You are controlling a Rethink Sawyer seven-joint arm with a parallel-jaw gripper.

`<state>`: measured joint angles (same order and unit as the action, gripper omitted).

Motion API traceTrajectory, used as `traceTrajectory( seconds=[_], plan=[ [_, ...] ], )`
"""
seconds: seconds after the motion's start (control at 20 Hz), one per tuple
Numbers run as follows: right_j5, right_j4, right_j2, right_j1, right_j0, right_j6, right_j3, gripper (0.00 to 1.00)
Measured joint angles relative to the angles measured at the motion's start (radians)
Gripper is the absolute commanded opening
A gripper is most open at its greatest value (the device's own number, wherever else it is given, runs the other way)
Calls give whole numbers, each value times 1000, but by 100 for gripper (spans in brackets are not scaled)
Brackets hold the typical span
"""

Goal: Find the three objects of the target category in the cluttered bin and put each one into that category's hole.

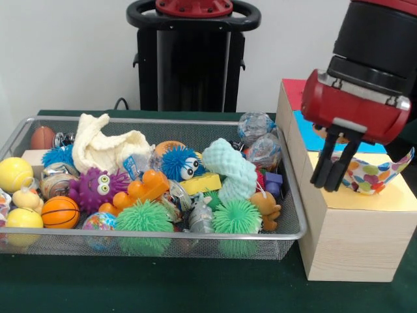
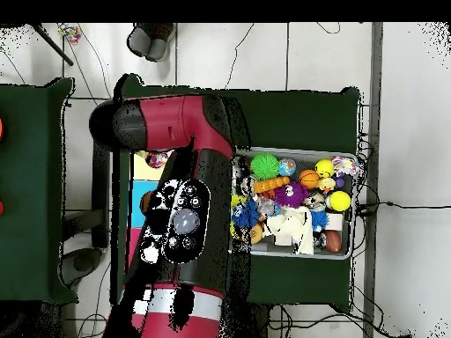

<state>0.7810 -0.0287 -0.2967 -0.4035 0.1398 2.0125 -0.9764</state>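
A wire mesh bin (image 1: 163, 121) holds several toys: a cream cloth (image 1: 104, 147), a purple spiky creature (image 1: 98, 188), a small basketball (image 1: 60, 212), green spiky balls (image 1: 143, 218), a blue fuzzy ball with eyes (image 1: 179, 163) and a mint foam piece (image 1: 231, 171). To its right stands a wooden box (image 1: 352, 248) with red, blue and yellow (image 1: 391, 201) top panels. My gripper (image 1: 328, 182) hangs over the yellow panel, fingers close together at the left rim of a polka-dot curved piece (image 1: 373, 176) resting there. In the overhead view the arm (image 2: 189, 176) hides the gripper and most of the box.
The overhead view has the bin (image 2: 352, 238) to the right of the arm on the green table. A yellow ball (image 1: 14, 173) and a brown football (image 1: 42, 137) lie at the bin's left end. The dark pedestal (image 1: 192, 59) stands behind the bin.
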Motion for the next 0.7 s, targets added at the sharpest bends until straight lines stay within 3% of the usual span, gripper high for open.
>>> traceTrajectory(
  seconds=[0.7],
  plan=[
    [-9,-17,1,-44,26,0,-47,0]
  ],
)
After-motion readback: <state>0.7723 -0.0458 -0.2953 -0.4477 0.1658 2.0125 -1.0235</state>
